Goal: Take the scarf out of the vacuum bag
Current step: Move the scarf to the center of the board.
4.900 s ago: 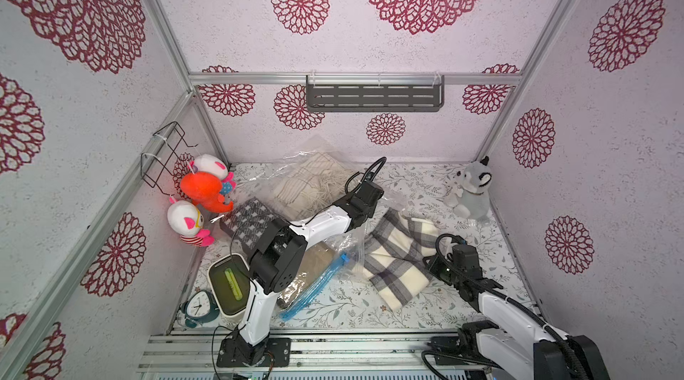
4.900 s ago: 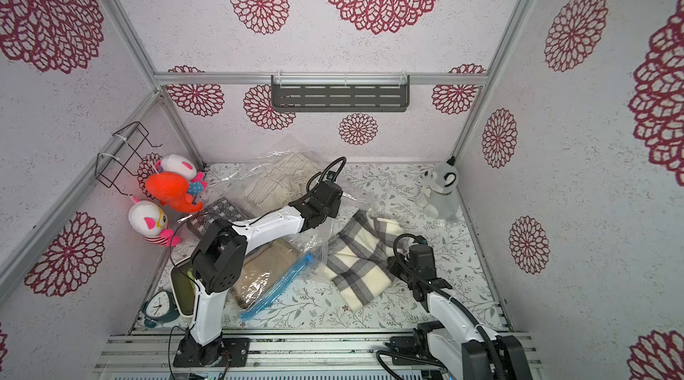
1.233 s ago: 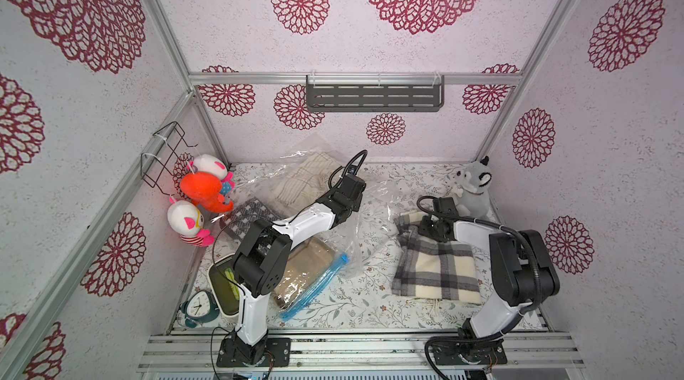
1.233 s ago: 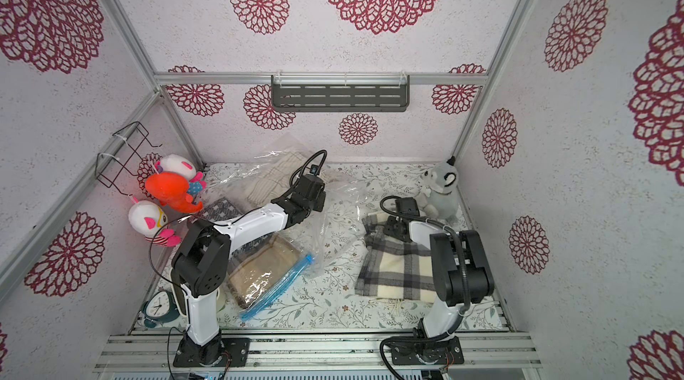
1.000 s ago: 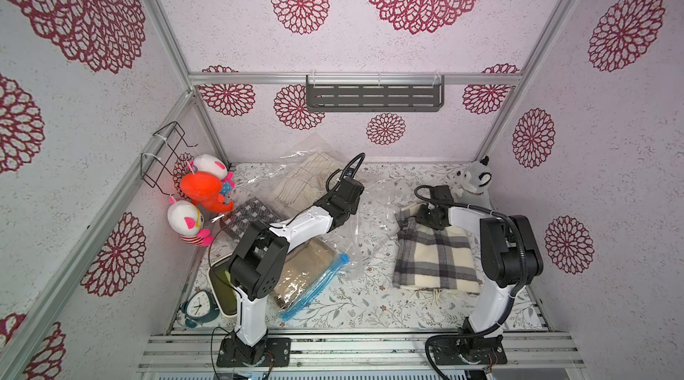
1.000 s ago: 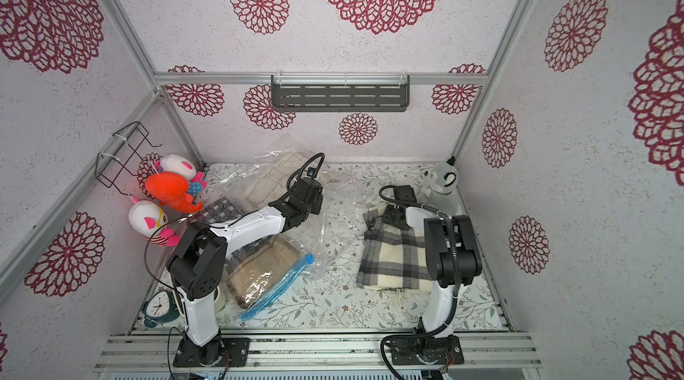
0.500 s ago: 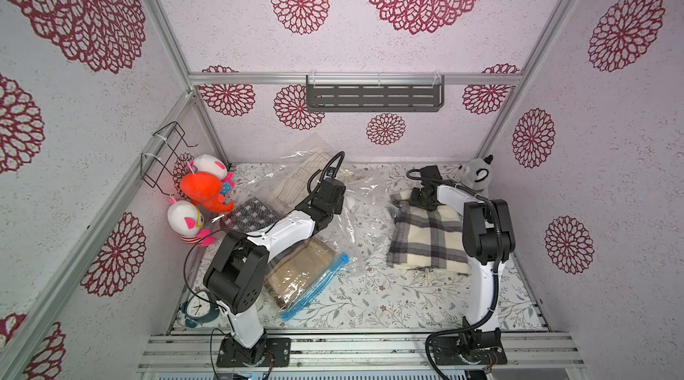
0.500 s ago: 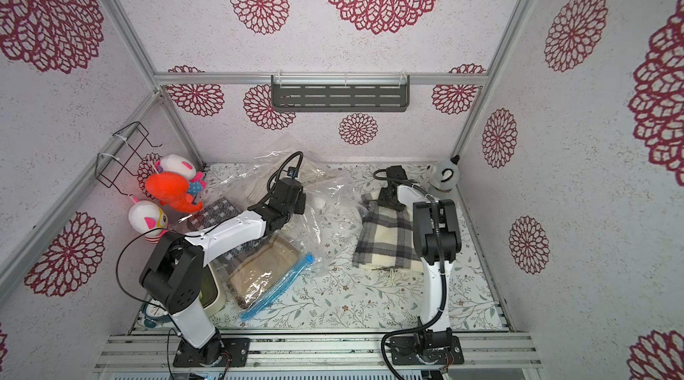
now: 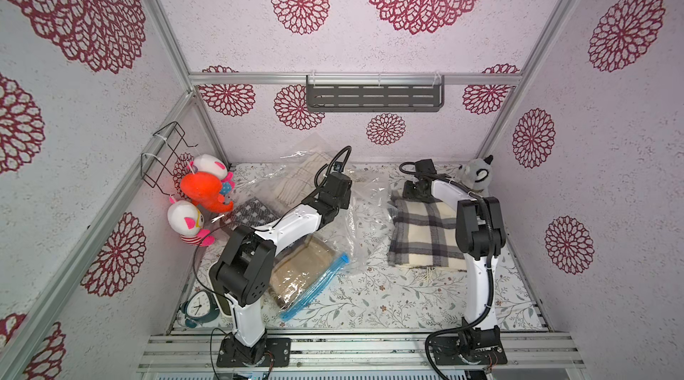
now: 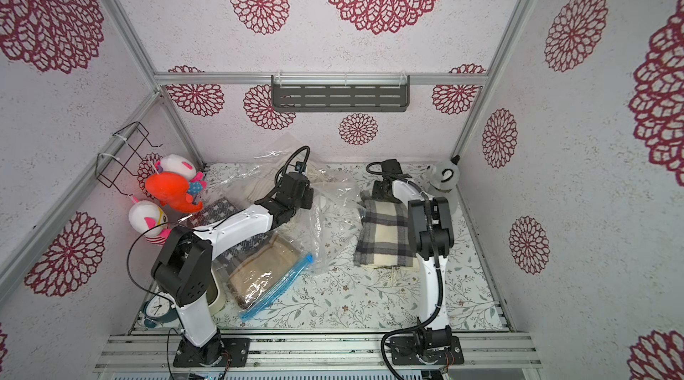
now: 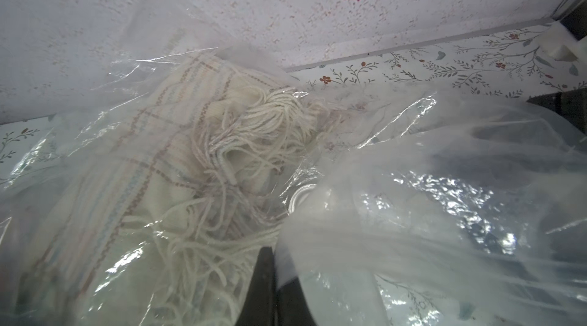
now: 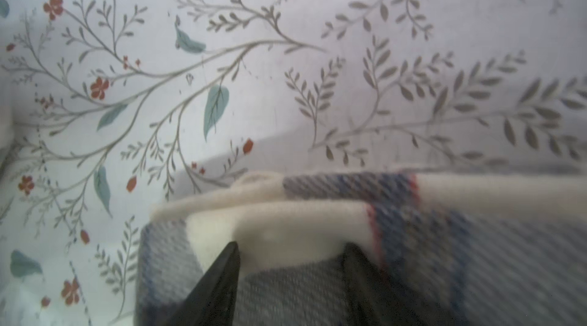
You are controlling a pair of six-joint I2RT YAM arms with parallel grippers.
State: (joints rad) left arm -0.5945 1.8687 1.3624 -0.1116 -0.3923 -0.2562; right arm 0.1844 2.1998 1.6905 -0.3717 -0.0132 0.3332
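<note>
Nearest, by the left arm's base, stands a teal alarm clock (image 9: 200, 307), and beside it lies a blue-zipped vacuum bag (image 9: 307, 278) packed with tan cloth. Farther in, the plaid scarf (image 9: 425, 237) lies folded flat on the floral table (image 9: 388, 304), fully outside and just beside the crumpled clear vacuum bag (image 9: 364, 219). The left gripper (image 11: 270, 254) is closed tight, pinching that bag's film. The right gripper (image 12: 290, 251) sits at the scarf's far edge, its fingers parted on either side of a cream fold; whether they press it I cannot tell. Beyond, a cream fringed scarf (image 11: 206, 149) rests in another clear bag, a husky plush (image 9: 477, 176) fills the far corner, and a grey shelf (image 9: 374, 98) hangs on the back wall.
</note>
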